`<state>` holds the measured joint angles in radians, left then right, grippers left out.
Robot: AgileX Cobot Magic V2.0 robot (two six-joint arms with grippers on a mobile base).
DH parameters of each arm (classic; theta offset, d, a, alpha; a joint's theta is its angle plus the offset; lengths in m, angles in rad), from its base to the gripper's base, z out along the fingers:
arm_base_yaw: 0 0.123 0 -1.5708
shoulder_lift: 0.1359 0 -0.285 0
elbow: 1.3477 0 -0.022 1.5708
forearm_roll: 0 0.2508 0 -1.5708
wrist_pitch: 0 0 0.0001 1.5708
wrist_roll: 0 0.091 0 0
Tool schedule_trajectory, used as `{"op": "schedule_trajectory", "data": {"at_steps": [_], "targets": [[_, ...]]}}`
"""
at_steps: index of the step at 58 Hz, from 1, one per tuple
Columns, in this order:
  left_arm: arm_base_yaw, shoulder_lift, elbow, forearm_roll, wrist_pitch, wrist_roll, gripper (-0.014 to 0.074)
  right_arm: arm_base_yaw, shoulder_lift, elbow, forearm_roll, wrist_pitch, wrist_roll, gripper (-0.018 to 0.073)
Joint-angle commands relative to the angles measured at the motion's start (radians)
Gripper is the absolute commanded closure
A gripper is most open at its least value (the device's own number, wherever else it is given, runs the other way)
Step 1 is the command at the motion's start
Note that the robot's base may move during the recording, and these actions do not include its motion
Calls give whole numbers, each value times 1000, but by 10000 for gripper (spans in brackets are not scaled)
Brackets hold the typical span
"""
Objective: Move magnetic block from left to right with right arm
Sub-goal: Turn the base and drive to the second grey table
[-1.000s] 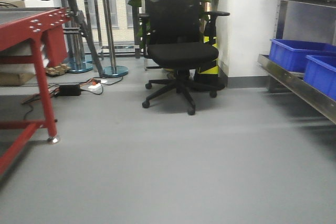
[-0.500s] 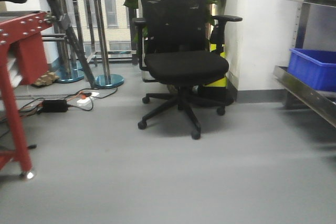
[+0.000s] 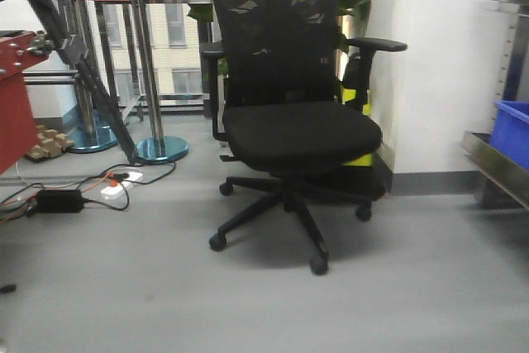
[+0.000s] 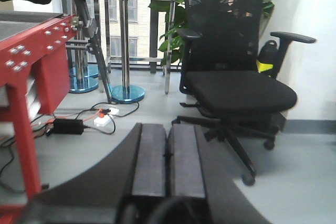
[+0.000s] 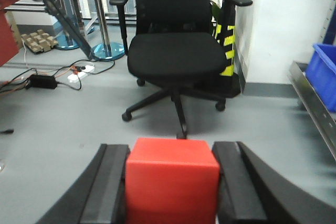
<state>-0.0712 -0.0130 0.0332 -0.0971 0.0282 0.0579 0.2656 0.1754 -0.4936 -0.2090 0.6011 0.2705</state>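
The magnetic block (image 5: 172, 179), a plain bright-red cube, fills the bottom middle of the right wrist view. My right gripper (image 5: 172, 156) is shut on it, one dark finger pressed against each side. It hangs above the grey floor. In the left wrist view my left gripper (image 4: 168, 135) is shut with its two pads touching and nothing between them. Neither gripper nor the block shows in the front-facing view.
A black office chair (image 3: 289, 113) on wheels stands straight ahead. A red metal frame (image 4: 31, 61) is at the left, with cables and a power strip (image 3: 111, 190) on the floor. Blue bins (image 3: 514, 126) sit on steel shelving at the right. Chrome posts (image 3: 149, 72) stand behind.
The front-facing view has moved closer to the chair. The red frame has slid almost out at the left, and most blue bins have left the view.
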Motion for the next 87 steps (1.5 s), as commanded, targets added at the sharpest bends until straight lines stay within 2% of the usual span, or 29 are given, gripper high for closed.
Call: {"op": "schedule_trajectory", "data": {"at_steps": [1,87], "targets": [[-3,-3,7,-5,-83,-6,722,-2,20,-29,-19,-91,-8,378],[-3,-3,7,-5,-83,-6,722,-2,20,-29,-19,-91,-8,378]]}}
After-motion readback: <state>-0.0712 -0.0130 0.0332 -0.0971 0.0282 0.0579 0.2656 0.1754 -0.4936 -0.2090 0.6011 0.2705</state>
